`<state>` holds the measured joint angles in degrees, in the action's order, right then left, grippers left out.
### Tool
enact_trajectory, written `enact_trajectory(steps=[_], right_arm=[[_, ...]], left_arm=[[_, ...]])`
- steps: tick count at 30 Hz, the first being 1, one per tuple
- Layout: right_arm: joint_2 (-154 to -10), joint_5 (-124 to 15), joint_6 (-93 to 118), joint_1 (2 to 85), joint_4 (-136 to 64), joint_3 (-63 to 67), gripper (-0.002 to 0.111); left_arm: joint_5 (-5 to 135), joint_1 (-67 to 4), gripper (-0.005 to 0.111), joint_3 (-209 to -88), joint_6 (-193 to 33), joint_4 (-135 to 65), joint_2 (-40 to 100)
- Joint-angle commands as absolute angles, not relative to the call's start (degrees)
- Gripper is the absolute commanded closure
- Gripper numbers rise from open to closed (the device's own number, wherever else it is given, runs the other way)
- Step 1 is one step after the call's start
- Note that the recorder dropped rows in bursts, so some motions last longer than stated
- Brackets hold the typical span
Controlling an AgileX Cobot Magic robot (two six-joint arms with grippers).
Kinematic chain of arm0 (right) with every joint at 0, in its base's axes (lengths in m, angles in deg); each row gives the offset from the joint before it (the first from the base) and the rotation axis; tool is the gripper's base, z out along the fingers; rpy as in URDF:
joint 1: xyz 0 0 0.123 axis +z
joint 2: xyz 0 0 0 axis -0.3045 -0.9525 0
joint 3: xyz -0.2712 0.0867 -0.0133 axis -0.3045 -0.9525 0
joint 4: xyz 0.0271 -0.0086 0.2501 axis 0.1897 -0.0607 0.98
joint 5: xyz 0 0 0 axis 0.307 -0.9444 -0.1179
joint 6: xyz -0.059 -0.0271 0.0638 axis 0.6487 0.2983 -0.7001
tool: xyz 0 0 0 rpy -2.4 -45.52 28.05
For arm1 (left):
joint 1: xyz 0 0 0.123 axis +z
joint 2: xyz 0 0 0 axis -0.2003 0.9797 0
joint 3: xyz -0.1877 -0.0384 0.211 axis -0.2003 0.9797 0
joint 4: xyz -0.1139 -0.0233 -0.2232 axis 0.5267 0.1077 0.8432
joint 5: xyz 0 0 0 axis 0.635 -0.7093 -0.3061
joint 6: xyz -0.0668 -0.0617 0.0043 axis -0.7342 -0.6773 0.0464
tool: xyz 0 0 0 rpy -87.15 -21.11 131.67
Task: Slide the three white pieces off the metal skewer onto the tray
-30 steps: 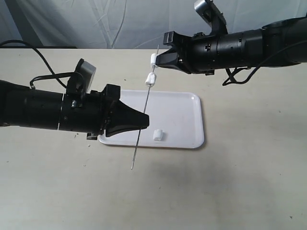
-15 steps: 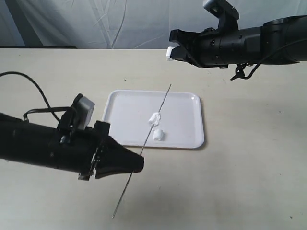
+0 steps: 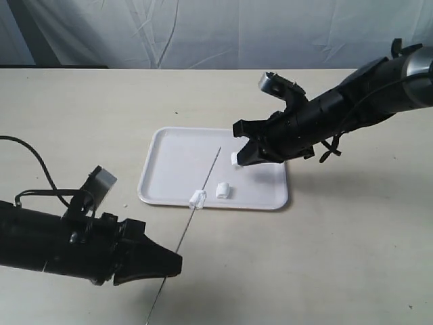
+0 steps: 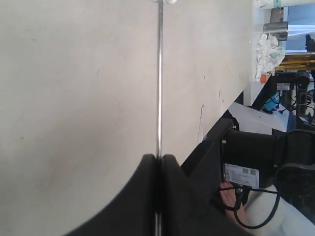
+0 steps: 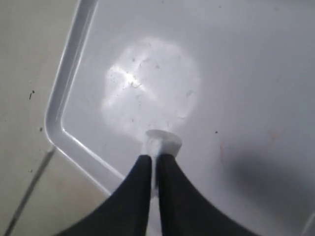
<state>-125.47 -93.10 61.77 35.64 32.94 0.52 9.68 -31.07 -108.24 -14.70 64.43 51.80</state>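
Note:
The metal skewer (image 3: 203, 186) slants from the tray (image 3: 179, 145) down to my left gripper (image 3: 177, 265), which is shut on its lower part. One white piece (image 3: 197, 198) is still threaded on it, right at the tray's front rim. A second white piece (image 3: 222, 190) lies loose on the tray. My right gripper (image 3: 237, 157) is shut on the third white piece (image 3: 234, 159), low over the tray. In the left wrist view the skewer (image 4: 159, 78) runs straight out of the shut gripper (image 4: 158, 157). In the right wrist view the gripper (image 5: 153, 158) pinches the white piece (image 5: 162, 141) just above the tray (image 5: 236, 73).
The tray lies in the middle of a beige table (image 3: 352, 237). A black cable (image 3: 34, 162) loops behind the left arm. A pale cloth backdrop (image 3: 216, 34) hangs along the far edge.
My left gripper has pulled the skewer down toward the front, carrying the threaded piece to the tray's front rim. My right gripper has come down from high up to the tray with its white piece.

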Motion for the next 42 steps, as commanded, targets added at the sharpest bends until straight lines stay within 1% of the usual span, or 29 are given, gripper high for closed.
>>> enact_trajectory(steps=[1, 3, 4, 9, 19, 31, 42], right_arm=[[-126.28, -94.91, 63.94, 35.50, 37.35, 0.67, 0.081], [-126.05, -95.93, 64.60, 35.50, 40.40, 0.67, 0.071], [-126.05, -96.72, 65.46, 35.50, 42.41, 0.67, 0.071], [-125.96, -104.11, 70.34, 35.50, 51.43, 0.67, 0.074], [-125.96, -112.57, 72.94, 35.50, 58.20, 0.67, 0.074], [-125.96, -116.56, 73.60, 35.50, 60.15, 0.67, 0.074], [-125.96, -115.73, 73.74, 37.16, 59.39, 0.67, 0.074]], left_arm=[[12.72, -31.10, 0.107, -110.91, -16.67, 65.24, 49.97], [13.61, -31.10, 0.107, -111.96, -17.92, 65.24, 49.97], [14.46, -31.10, 0.107, -112.80, -18.95, 65.24, 49.97], [17.59, -31.10, 0.107, -116.72, -21.56, 65.24, 49.97], [21.81, -31.10, 0.107, -119.06, -24.61, 65.24, 49.97], [19.81, -31.10, 0.107, -119.06, -24.84, 65.24, 49.97], [17.71, -31.10, 0.107, -119.56, -24.84, 65.24, 49.97]])
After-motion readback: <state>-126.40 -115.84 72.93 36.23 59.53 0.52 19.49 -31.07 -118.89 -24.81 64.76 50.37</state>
